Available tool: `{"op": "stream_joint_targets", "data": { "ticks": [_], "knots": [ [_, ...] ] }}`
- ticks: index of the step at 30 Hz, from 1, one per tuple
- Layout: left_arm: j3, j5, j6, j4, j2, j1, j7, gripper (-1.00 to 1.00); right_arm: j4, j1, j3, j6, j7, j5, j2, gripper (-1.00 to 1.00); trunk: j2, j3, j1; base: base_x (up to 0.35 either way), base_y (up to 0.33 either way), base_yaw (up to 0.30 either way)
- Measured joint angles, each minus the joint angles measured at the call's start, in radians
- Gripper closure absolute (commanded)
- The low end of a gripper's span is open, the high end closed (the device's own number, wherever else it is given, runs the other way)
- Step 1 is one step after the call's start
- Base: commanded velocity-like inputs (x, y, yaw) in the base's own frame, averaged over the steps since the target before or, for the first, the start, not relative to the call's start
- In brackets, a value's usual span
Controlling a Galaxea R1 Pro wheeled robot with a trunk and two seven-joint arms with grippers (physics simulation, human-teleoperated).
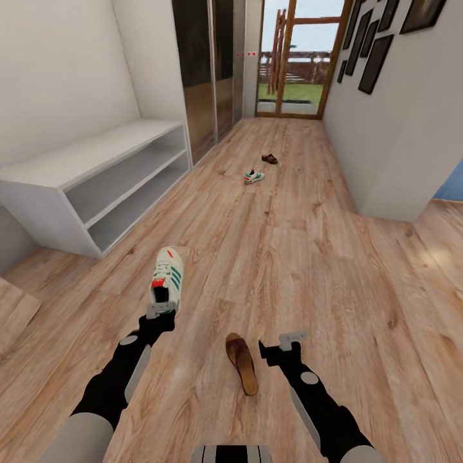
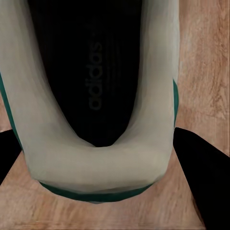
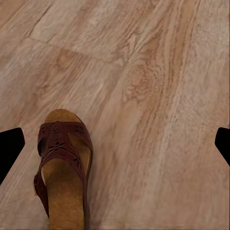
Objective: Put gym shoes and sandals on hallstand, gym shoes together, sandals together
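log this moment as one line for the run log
left end effector: around sneaker heel, grip unclear | right end effector: open beside sandal | rack: no shoes seen

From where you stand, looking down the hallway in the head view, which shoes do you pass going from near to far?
Brown leather sandal with tan footbed → white sneaker with green stripes → second striped white sneaker → second dark brown sandal.

Both black-sleeved arms reached forward and down. Left grey two-fingered gripper [image 1: 161, 312] sat with fingers [image 2: 203, 182] spread wide (something lay between them). Right grey gripper [image 1: 287, 342] hung open, holding nothing.
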Motion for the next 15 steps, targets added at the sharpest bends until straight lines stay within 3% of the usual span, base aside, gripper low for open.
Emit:
{"op": "stream_joint_targets", "data": {
  "ticks": [4, 9, 15],
  "knots": [
    [0.0, 0.0, 0.049, -0.013, -0.001, 0.0, 0.0, 1.0, 0.043, 0.0, 0.001, 0.0, 0.0, 0.0, 0.0, -1.0, 0.0, 0.0, 0.0, 0.0, 0.0, 0.288],
    [-0.002, 0.0, 0.06, -0.052, -0.002, 0.0, 0.0, 1.0, 0.054, 0.0, 0.001, 0.0, 0.0, 0.0, 0.001, -1.0, 0.0, 0.0, 0.0, 0.0, 0.0, 0.282],
    [-0.003, 0.0, 0.062, -0.061, -0.002, 0.0, 0.0, 1.0, 0.057, 0.001, -0.001, -0.005, 0.0, 0.001, 0.0, -1.0, 0.0, 0.0, 0.0, 0.0, 0.0, 0.074]
  ]
}}
